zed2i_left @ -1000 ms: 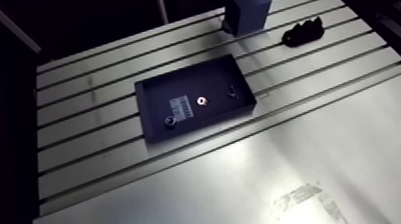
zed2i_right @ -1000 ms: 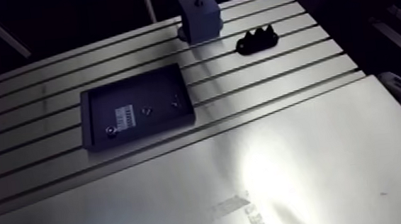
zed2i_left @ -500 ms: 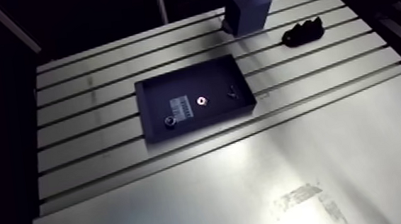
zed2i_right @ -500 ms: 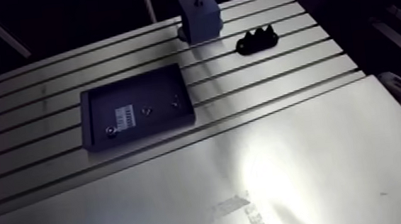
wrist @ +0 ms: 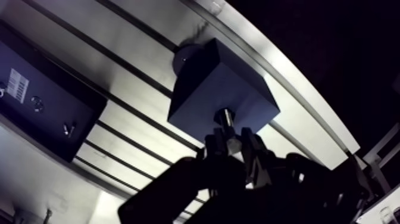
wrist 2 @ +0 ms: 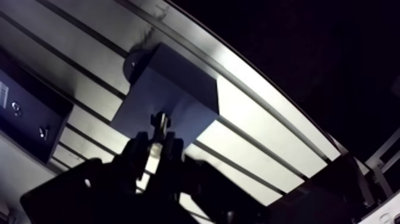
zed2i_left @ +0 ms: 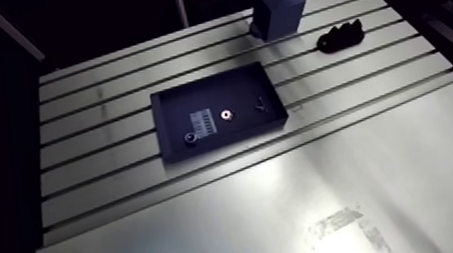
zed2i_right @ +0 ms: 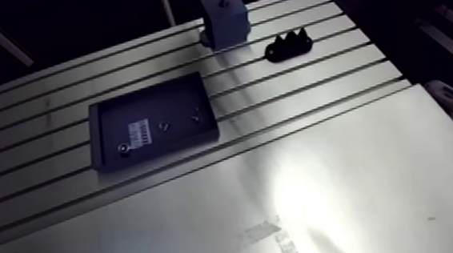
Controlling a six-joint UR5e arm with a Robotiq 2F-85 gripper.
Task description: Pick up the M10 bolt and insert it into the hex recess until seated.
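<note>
Jaws of the gripper (wrist: 231, 143) are clamped on the shiny cylindrical M10 bolt (wrist: 225, 118), its end at the top face of the matte grey cubic block (wrist: 208, 83). Just beside the block lies a jagged black piece (zed2i_left: 339, 37). A shallow rectangular black tray (zed2i_left: 195, 99) sits farther from it on the slotted aluminium table (zed2i_left: 92, 122).

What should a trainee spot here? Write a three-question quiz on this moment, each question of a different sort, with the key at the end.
1. True or false: the gripper is open and empty.
2. Where does the grey block stand? A) in the black tray; B) on the slotted table, apart from the tray; C) on the smooth front plate.
3. Fill in: the small ring-shaped part lies in the black ____.
Key: 1 false, it is shut on the M10 bolt at the block's top; 2 B; 3 tray.
</note>
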